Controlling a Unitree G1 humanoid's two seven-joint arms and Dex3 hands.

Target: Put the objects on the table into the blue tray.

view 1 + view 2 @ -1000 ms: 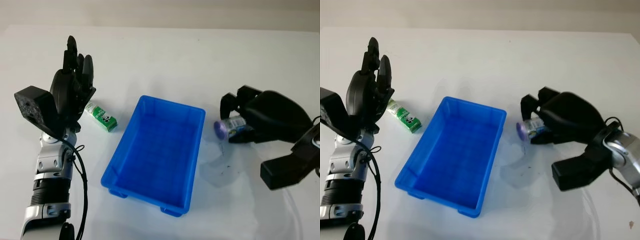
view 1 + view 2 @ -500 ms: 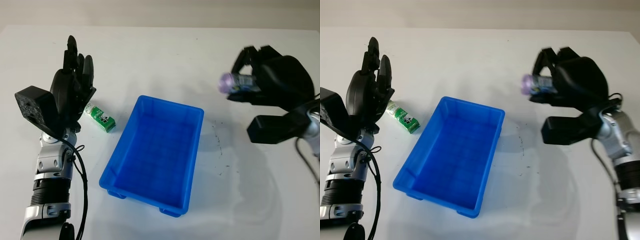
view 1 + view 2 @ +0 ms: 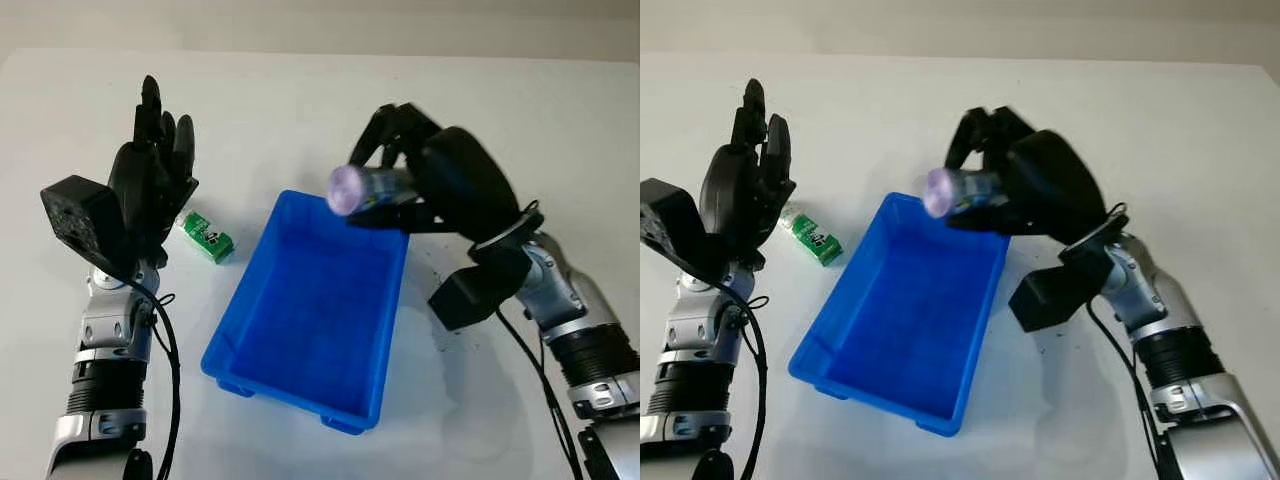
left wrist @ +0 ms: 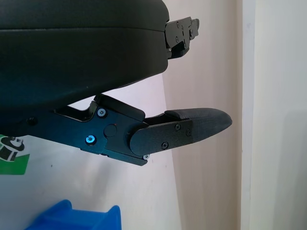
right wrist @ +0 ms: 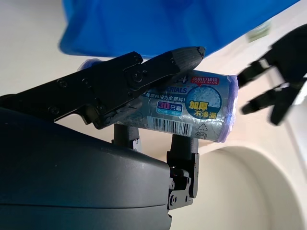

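Right robot hand (image 3: pixel 400 185) grips label-printed roll (image 5: pixel 187 108) over blue tray (image 3: pixel 300 365)

Roll (image 3: pixel 362 188) above tray (image 3: pixel 300 375) far edge; packet (image 3: pixel 206 237) left of tray

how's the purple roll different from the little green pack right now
The purple roll is held in the right hand in the air over the far end of the blue tray; the green pack lies on the table outside the tray, beside the open left hand. The roll is a cylinder with a purple end, the pack a flat green box. The roll looks larger. Neither is in the tray yet.
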